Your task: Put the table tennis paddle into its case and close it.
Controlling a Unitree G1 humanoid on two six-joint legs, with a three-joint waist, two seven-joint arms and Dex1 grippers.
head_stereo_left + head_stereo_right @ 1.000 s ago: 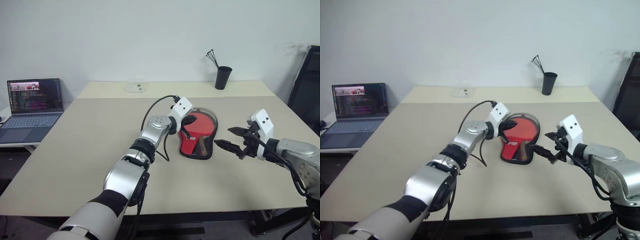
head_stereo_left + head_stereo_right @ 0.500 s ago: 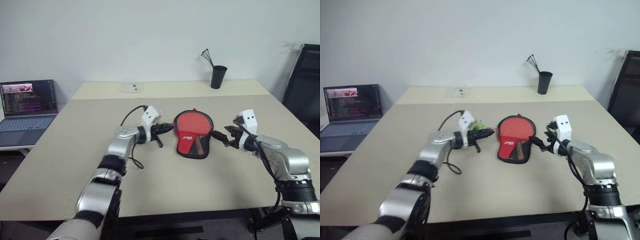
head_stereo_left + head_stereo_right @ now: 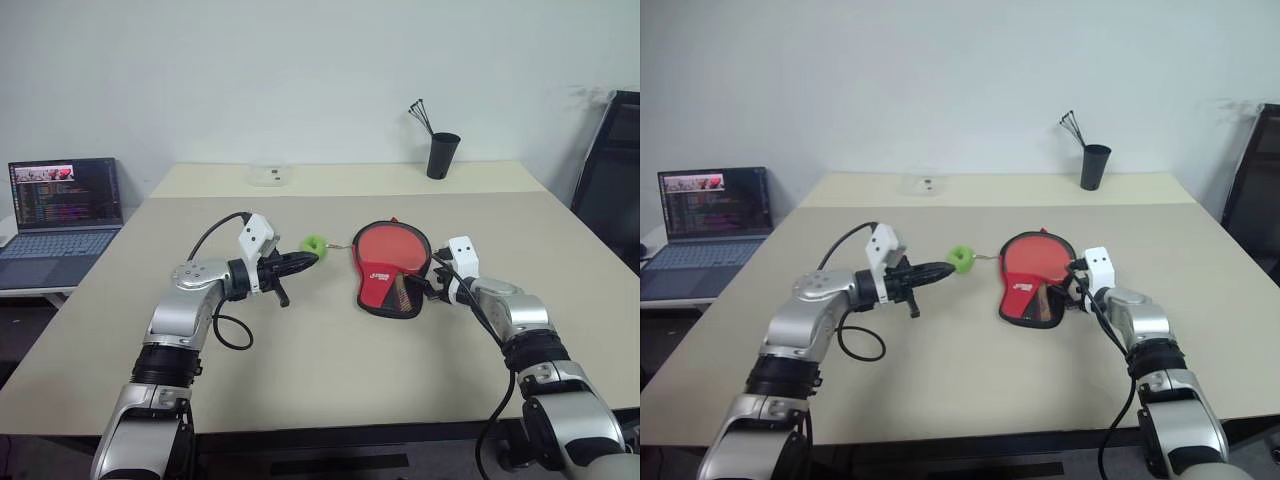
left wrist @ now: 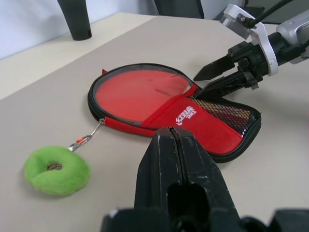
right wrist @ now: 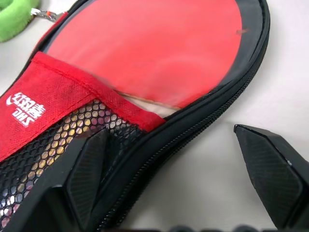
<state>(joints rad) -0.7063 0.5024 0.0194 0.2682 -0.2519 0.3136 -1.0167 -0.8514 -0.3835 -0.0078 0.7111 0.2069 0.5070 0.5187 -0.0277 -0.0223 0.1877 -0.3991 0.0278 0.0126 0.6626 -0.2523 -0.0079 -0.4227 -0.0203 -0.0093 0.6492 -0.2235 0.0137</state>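
Closing needs care: the paddle (image 4: 140, 92) sits inside its case (image 4: 217, 133), lying between my spread right jaws (image 4: 216, 80). My left jaws (image 4: 174, 159), pressed together and empty, should pinch the green tag (image 4: 56, 170) just ahead.

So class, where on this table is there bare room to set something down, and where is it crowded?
Bare: the near edge of the table and the stretch toward the laptop. Crowded: the middle, around the case, green tag and both grippers.
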